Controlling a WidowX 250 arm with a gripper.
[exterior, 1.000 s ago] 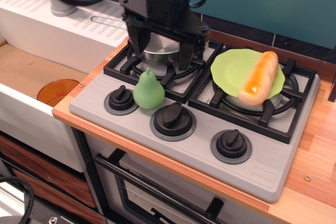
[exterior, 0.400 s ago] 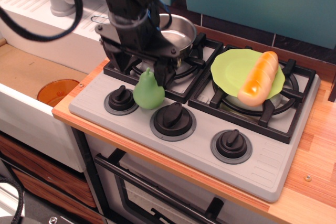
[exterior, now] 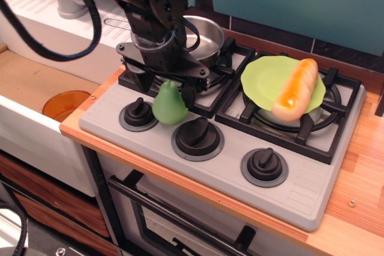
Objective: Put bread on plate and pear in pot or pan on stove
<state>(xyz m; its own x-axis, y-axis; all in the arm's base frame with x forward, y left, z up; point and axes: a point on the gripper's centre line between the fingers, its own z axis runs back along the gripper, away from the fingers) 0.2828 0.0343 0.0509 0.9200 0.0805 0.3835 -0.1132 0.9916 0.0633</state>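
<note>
The light-green pear (exterior: 169,106) stands upright on the grey stove (exterior: 300,178) between the left and middle knobs. My gripper (exterior: 164,88) is open and low over the pear, with one jaw on each side of its narrow top. The steel pot (exterior: 204,33) sits on the back left burner just behind the gripper, empty as far as it shows, its wire handle (exterior: 117,22) pointing left. The yellow-orange bread (exterior: 295,88) lies on the lime-green plate (exterior: 267,79) on the right burner.
Three black knobs (exterior: 198,136) line the stove front. A white sink unit (exterior: 48,28) with a grey tap stands to the left, with an orange bowl (exterior: 65,104) lower down. The wooden counter (exterior: 360,172) runs to the right.
My gripper has moved from above the pot toward the front left and come down over the pear. The pot is now uncovered. Pear, bread and plate have not moved.
</note>
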